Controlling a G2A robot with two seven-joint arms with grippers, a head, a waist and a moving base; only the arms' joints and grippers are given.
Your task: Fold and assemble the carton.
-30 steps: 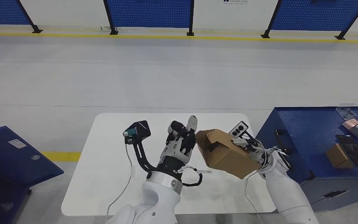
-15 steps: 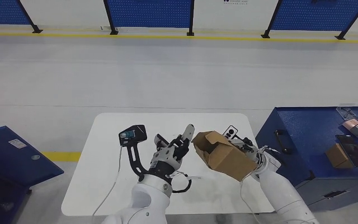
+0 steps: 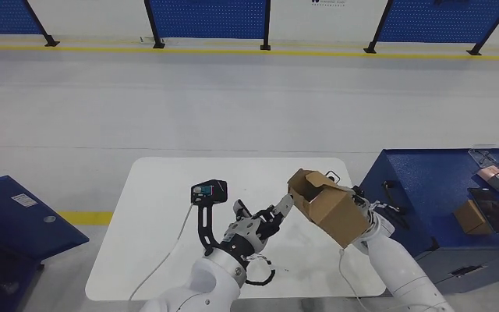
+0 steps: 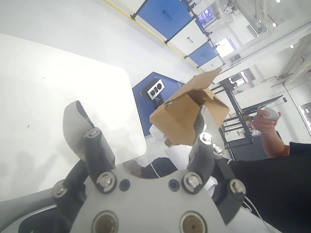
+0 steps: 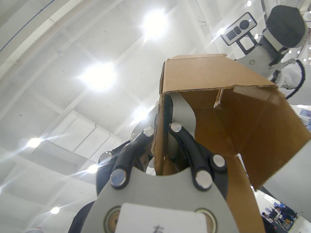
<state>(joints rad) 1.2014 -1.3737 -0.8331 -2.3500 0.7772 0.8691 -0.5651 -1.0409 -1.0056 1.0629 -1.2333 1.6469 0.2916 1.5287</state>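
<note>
While the right jaws pinch a wall of the one carton (image 3: 331, 210), the left jaws stand spread.

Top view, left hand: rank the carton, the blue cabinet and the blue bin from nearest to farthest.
From the left hand:
1. carton, just to its right, raised above the table.
2. blue cabinet, past the table's right edge.
3. blue bin, on the floor off the table's left side.

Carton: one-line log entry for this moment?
carton: lifted, end open | right gripper: shut on carton wall | left gripper: open, empty, beside carton
</note>
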